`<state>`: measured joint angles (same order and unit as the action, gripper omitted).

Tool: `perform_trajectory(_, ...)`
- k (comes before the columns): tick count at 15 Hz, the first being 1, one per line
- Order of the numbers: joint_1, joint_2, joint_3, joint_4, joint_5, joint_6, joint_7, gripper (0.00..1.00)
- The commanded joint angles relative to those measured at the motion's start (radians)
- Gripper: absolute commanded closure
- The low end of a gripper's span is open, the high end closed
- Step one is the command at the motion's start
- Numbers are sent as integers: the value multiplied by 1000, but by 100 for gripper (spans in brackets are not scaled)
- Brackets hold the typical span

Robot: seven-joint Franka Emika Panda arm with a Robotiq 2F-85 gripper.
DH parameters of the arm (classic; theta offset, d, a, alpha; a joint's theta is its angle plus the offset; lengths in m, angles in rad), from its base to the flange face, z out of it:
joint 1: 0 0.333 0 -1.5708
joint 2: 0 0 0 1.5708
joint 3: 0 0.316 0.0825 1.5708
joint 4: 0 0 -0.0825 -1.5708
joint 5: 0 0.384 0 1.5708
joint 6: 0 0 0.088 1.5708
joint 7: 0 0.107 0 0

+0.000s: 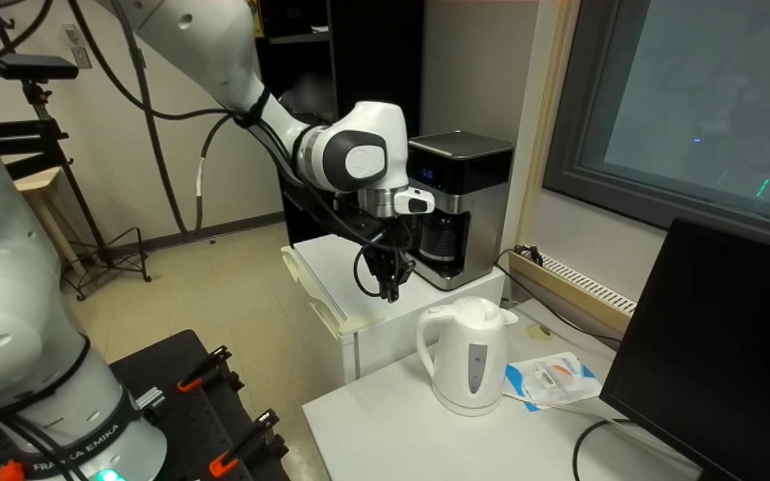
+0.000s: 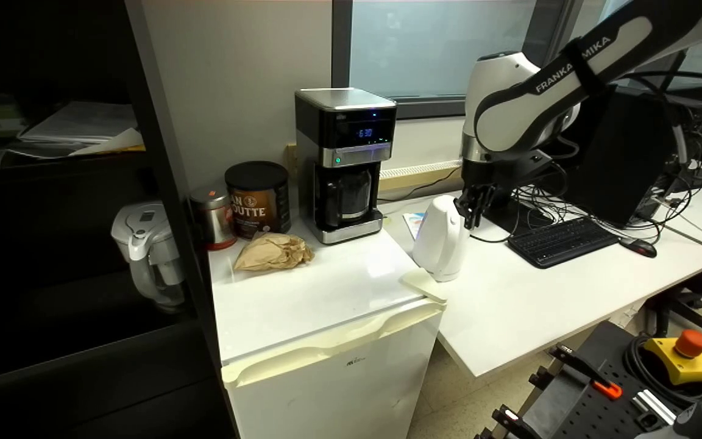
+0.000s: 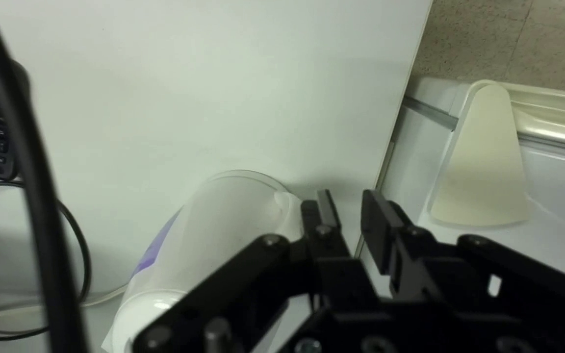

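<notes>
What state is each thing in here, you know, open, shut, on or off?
Fingers: slightly apart, nothing seen between them.
White kettle: upright, lid shut; switched on or off, cannot tell.
Coffee maker: powered, display lit.
Carafe: seated in place.
Fridge: door shut.
Monitor: screen dark.
Brown can: lid on.
Paper bag: crumpled.
Emergency stop button: pressed or not, cannot tell.

White kettle (image 1: 455, 364) with grey strip (image 1: 477, 368); black claw (image 3: 347, 213); silver-and-black coffee maker (image 2: 343, 160); white fridge (image 2: 333, 396) with cream trim (image 2: 320, 352).
</notes>
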<state>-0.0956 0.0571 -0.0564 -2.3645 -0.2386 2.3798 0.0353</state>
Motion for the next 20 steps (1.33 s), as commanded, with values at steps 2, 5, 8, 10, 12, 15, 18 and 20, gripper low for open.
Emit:
perform_trajectory(2, 6, 99, -27, 72, -37, 58, 19, 100)
perform_trajectory(5, 9, 147, -47, 108, -61, 101, 31, 95)
perform_trajectory(8, 13, 190, -66, 146, -81, 136, 41, 96)
perform_trajectory(10, 16, 216, -77, 166, -91, 162, 45, 96)
perform_trajectory(12, 21, 239, -87, 179, -103, 193, 55, 96)
perform_trajectory(15, 27, 264, -97, 194, -103, 221, 55, 97)
perform_trajectory(18, 30, 272, -98, 201, -98, 227, 51, 96)
perform_trajectory(20, 29, 270, -94, 195, -87, 223, 43, 96)
